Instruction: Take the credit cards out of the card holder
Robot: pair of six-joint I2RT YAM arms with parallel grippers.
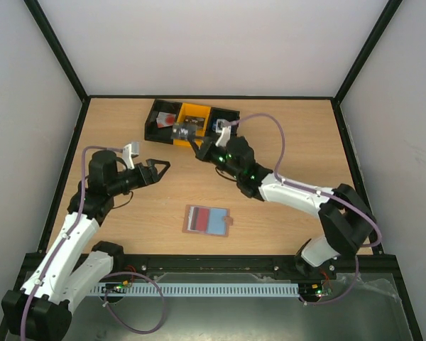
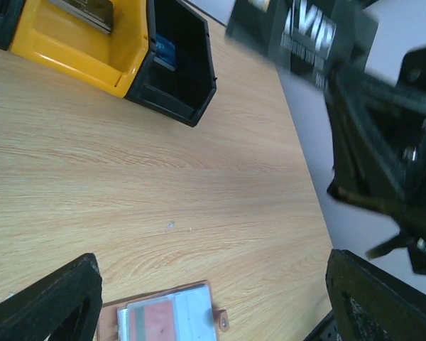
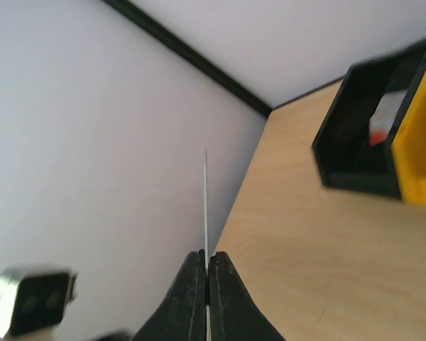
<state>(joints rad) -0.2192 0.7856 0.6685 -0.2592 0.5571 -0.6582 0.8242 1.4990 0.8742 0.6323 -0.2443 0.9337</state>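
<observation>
The card holder [image 1: 208,220] lies flat on the table near the front, brown rim up, tab on its right. A reddish card [image 1: 197,219] sits in its left pocket; the right pocket looks grey-blue, and I cannot tell if it holds a card. The holder also shows in the left wrist view [image 2: 163,316]. My right gripper [image 1: 197,145] is shut on a thin dark card [image 1: 185,132] held over the bins, printed "VIP" in the left wrist view [image 2: 298,32] and edge-on in the right wrist view [image 3: 205,199]. My left gripper [image 1: 163,168] is open and empty, above the table left of the holder.
A row of bins stands at the back: a black bin [image 1: 163,114] holding a red-and-white item, an orange bin [image 1: 197,112], and a black bin [image 1: 227,115] with something blue inside [image 2: 165,51]. Walls enclose the table on three sides.
</observation>
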